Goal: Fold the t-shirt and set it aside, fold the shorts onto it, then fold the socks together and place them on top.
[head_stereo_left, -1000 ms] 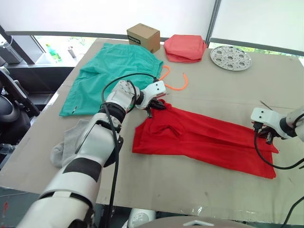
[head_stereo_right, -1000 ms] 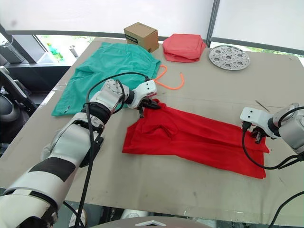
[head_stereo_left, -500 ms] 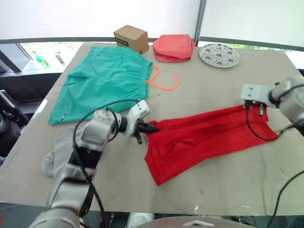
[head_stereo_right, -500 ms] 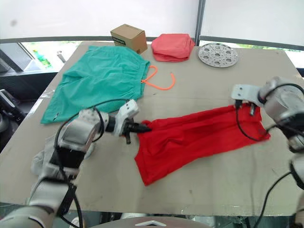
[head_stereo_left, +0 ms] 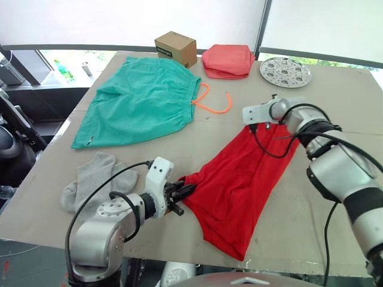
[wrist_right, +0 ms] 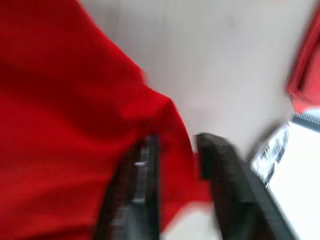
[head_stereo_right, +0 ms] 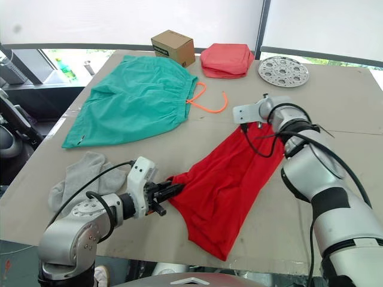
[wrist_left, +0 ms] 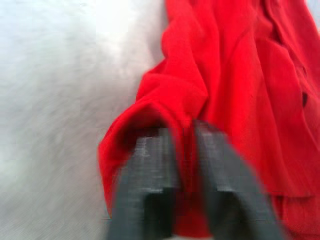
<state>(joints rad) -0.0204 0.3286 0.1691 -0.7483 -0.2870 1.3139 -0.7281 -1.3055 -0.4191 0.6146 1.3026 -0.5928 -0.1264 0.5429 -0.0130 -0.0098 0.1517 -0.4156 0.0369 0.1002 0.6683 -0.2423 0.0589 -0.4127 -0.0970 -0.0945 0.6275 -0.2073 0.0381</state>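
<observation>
The red t-shirt (head_stereo_left: pixel 239 176) lies bunched in a long strip running from the table's middle toward the near edge. My left gripper (head_stereo_left: pixel 184 192) is slightly open and opening at the shirt's near-left corner, low over the table; the left wrist view shows red fabric between the fingers (wrist_left: pixel 150 165). My right gripper (head_stereo_left: pixel 256 125) is partly open and opening at the shirt's far end, fabric between its fingers (wrist_right: pixel 142 165). The teal shorts (head_stereo_left: pixel 140 98) lie spread flat at the far left, with the orange drawstring (head_stereo_left: pixel 216 105) trailing right. The grey socks (head_stereo_left: pixel 90 182) lie at the near left, beside my left arm.
A cardboard box (head_stereo_left: pixel 175 48), a folded coral-pink cloth stack (head_stereo_left: pixel 227 60) and a round perforated metal disc (head_stereo_left: pixel 285 72) sit along the table's far edge. The table's near edge (head_stereo_left: pixel 179 254) runs just below the shirt's near end.
The shirt has swung from lying crosswise to lying front to back. My left gripper pulled its corner toward the near edge; my right gripper carried its end leftward and away from me.
</observation>
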